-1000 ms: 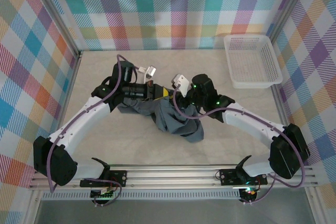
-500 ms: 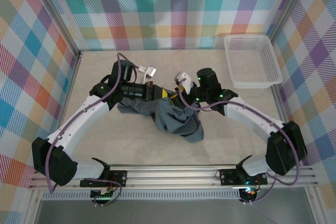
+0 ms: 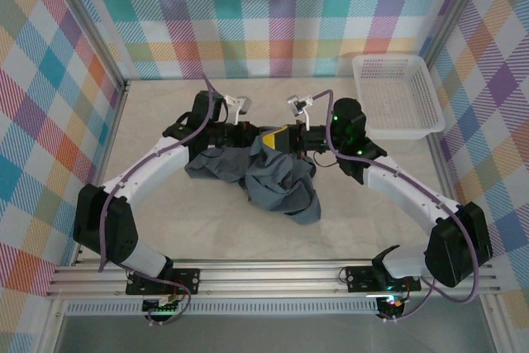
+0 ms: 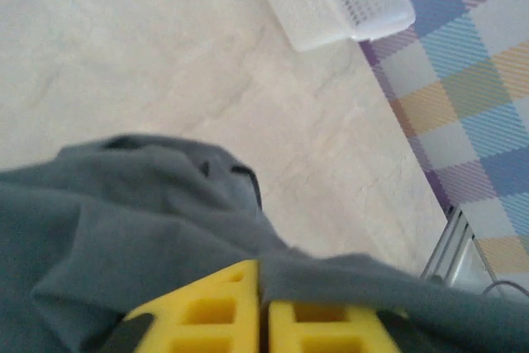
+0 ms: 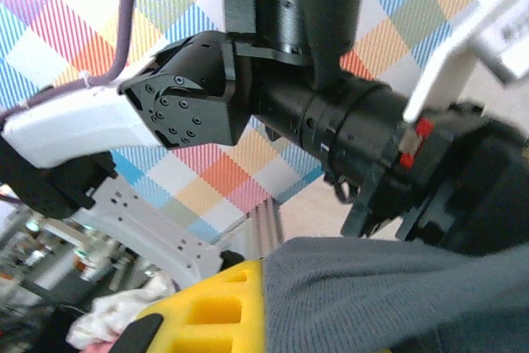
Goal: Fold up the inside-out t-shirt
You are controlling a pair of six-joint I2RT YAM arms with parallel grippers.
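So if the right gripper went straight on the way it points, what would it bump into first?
Probably the left gripper: past the dark slate-grey t-shirt bunched at the right gripper, the left arm's black wrist faces it head-on. Depth is unclear.

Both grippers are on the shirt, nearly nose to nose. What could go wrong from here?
1. Collision: the left gripper and right gripper face each other closely over the shirt; an inward move may knock them together.
2. The shirt lies bunched, so each pinch may hold several layers, and pulling apart may not spread it.
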